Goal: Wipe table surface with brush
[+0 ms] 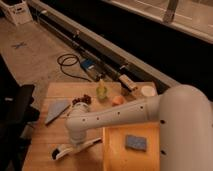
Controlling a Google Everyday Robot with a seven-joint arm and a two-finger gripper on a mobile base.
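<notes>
The table surface (42, 145) is a light-brown wooden plank top in the lower left of the camera view. The brush (82, 146) is a pale stick lying low across it, with its dark head (55, 154) pointing left. My white arm reaches in from the right. Its gripper (75, 140) points down right over the middle of the brush stick, and the wrist hides where they meet.
A grey triangular dustpan piece (57, 110) lies at the table's left. A blue sponge (135, 143) sits on a yellow-orange tray (117, 160). Dark grapes (82, 100), a yellow-green bottle (101, 90), an orange item (118, 100) and a white cup (147, 91) stand along the far edge. A black chair (20, 115) stands to the left.
</notes>
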